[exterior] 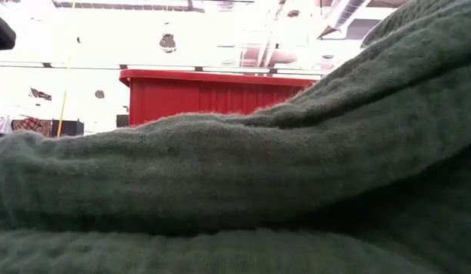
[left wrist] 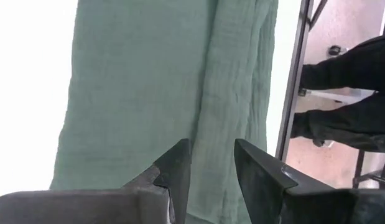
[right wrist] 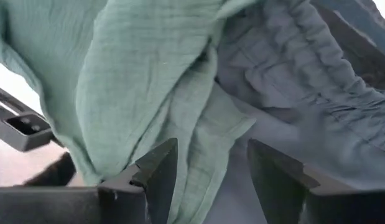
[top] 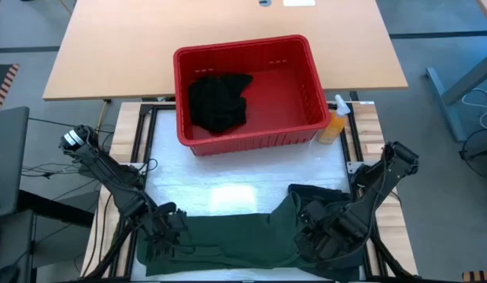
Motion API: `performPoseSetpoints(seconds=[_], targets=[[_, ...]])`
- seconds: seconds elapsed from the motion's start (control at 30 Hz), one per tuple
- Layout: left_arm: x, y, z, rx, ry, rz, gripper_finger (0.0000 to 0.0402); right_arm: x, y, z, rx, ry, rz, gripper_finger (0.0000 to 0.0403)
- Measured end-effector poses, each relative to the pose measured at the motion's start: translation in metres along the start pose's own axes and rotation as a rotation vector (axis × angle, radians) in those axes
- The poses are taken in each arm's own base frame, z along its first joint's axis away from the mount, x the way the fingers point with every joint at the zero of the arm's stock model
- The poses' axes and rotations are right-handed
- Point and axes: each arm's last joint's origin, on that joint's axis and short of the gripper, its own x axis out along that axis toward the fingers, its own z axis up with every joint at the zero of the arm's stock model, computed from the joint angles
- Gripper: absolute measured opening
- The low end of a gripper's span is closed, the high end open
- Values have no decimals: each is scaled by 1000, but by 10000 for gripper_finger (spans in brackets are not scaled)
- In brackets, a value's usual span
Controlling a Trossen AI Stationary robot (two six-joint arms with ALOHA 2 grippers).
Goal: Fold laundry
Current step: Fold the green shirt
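A dark green garment [top: 227, 236] lies stretched along the table's near edge; it fills the low view [exterior: 220, 175]. Its right end overlaps a dark teal garment [top: 318, 194] with a gathered waistband [right wrist: 304, 81]. My left gripper [top: 168, 228] stands open over the green garment's left end, above a lengthwise fold [left wrist: 229, 112]. My right gripper [top: 318, 232] stands open over the bunched right end, a green fold [right wrist: 204, 143] showing between its fingers. A black garment [top: 218, 102] lies in the red basket [top: 243, 47].
The red basket [exterior: 212, 95] stands at the table's far side, an orange spray bottle [top: 335, 122] at its right corner. White table surface [top: 227, 177] lies bare between basket and garments. A person's dark legs [left wrist: 347, 81] show beyond the table's edge.
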Motion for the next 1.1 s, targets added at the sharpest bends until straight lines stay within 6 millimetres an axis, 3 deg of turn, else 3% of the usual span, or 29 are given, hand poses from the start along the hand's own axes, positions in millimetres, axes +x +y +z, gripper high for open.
performPoseSetpoints(seconds=[0.3, 0.43, 0.73, 0.83, 1.03, 1.1], targets=[[0, 4, 6, 23, 14, -9, 112, 27, -28, -13, 85, -24, 224, 222], [0, 5, 7, 19, 12, -8, 112, 43, -26, -15, 93, -61, 311, 222], [0, 7, 9, 25, 15, -3, 112, 45, -22, -6, 62, -135, 355, 216], [0, 11, 13, 34, 16, 8, 112, 49, -21, -1, 51, -150, 332, 185], [0, 15, 19, 62, -21, 33, 112, 50, -15, 5, 12, -145, 358, 32], [5, 20, 20, 65, -39, 30, 112, 48, -13, 5, 2, -141, 384, 19]])
